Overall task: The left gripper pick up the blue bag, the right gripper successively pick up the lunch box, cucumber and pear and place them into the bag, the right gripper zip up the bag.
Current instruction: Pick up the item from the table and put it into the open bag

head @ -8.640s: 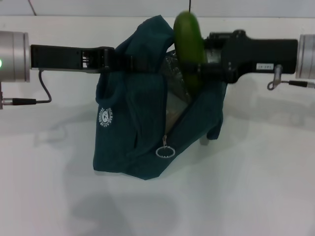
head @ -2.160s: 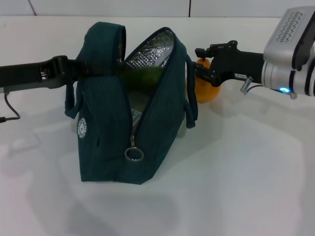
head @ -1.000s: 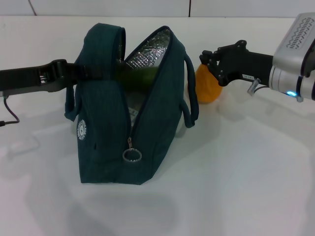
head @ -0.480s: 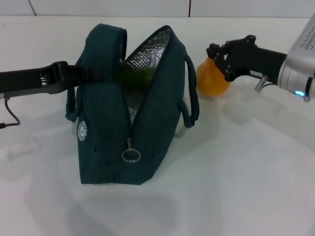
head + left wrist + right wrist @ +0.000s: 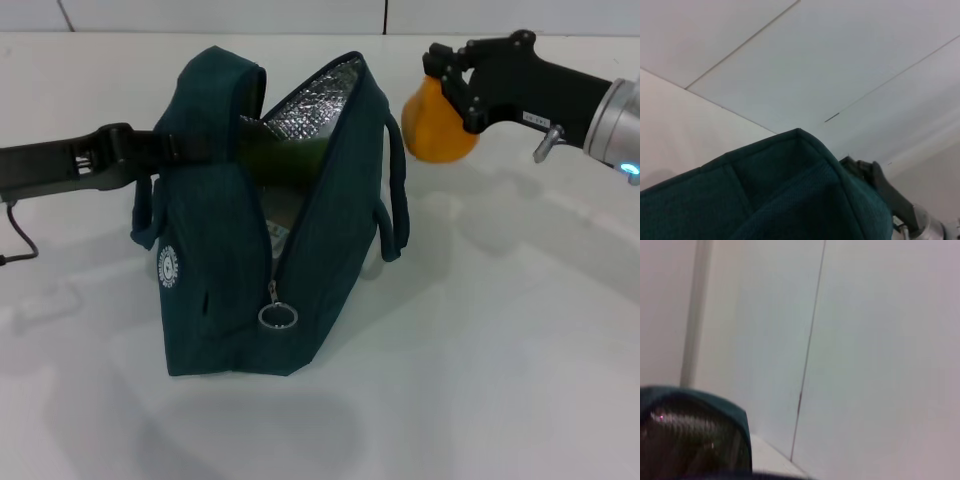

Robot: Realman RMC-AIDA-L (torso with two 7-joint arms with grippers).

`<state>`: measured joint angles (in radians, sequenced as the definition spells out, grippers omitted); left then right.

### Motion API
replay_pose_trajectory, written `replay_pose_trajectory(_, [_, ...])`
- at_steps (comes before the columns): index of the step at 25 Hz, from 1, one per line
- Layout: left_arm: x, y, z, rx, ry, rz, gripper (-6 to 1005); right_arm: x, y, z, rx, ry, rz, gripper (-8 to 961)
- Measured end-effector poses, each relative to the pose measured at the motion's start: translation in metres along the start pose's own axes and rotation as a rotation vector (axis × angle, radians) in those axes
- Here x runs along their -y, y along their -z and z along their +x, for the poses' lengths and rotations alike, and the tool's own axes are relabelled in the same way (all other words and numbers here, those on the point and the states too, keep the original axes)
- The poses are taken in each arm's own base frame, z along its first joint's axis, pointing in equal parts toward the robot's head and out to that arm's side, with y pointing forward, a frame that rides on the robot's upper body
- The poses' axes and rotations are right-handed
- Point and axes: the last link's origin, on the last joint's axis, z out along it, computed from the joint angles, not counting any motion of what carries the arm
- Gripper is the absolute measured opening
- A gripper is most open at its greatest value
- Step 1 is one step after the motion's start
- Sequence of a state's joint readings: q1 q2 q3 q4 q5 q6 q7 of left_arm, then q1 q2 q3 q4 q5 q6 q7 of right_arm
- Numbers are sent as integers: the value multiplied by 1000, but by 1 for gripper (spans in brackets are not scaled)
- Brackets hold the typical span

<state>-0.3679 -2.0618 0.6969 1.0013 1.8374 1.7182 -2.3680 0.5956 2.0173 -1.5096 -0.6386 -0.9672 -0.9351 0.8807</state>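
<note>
I see the right gripper [image 5: 447, 95], fingers clamped on the pear [image 5: 438, 125], off the table [image 5: 520, 330]. Left gripper [image 5: 172, 148] fingers pinch the blue bag [image 5: 225, 260], open, cucumber [image 5: 285, 160] inside.

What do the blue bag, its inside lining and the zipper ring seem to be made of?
The blue bag looks like matte woven fabric: soft folds, no shine. Its lining seems to be silver foil, shiny with a quilted pattern. The zipper ring appears to be metal, grey and glossy, though plastic cannot be ruled out.
</note>
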Motion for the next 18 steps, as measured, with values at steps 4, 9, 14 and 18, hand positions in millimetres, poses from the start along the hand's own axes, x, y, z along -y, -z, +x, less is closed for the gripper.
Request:
replay_pose_trajectory(4, [0, 1, -2, 1, 0, -2, 50, 0, -2, -15, 53, 10, -23, 72])
replay_pose_trajectory(9, [0, 0, -3, 3, -6, -7, 50, -3, -5, -45, 163, 26, -75, 81])
replay_pose_trajectory(14, [0, -2, -3, 5, -12, -10, 50, -8, -12, -70, 227, 60, -117, 89])
replay_pose_trajectory(18, [-1, -4, -3, 5, -17, -13, 50, -10, -18, -84, 260, 73, -148, 96])
